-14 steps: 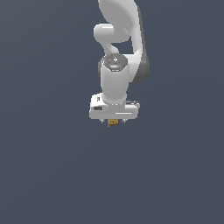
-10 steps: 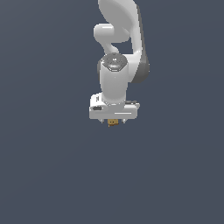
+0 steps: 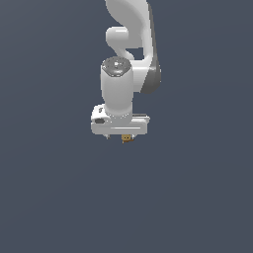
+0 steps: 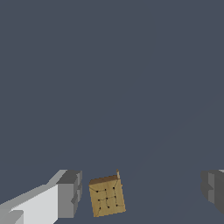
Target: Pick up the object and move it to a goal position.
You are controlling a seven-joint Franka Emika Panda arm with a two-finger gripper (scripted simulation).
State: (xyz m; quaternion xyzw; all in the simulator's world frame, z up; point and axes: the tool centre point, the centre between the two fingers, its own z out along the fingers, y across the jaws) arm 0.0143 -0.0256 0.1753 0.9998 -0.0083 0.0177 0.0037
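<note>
In the wrist view the gripper (image 4: 139,193) is wide open. One grey finger pad (image 4: 69,194) stands on one side, and the other finger pad (image 4: 213,190) is far across from it. The block (image 4: 106,196) sits in the gap between them. It is close beside the first pad but does not touch it, and it is well apart from the second. Nothing is held. In the exterior view the white arm (image 3: 129,44) comes down from the top edge, and the gripper (image 3: 120,136) hangs under it. The block (image 3: 127,138) peeks out just below the gripper's body, near the middle of the view. All around there is flat, dark grey-blue ground with open room on every side; no counter edge or corner can be seen. The block is small and boxy, tan to golden brown like wood, with thin dark lines and little dots on its face. It is turned a bit askew. The arm is smooth, round and shiny.
</note>
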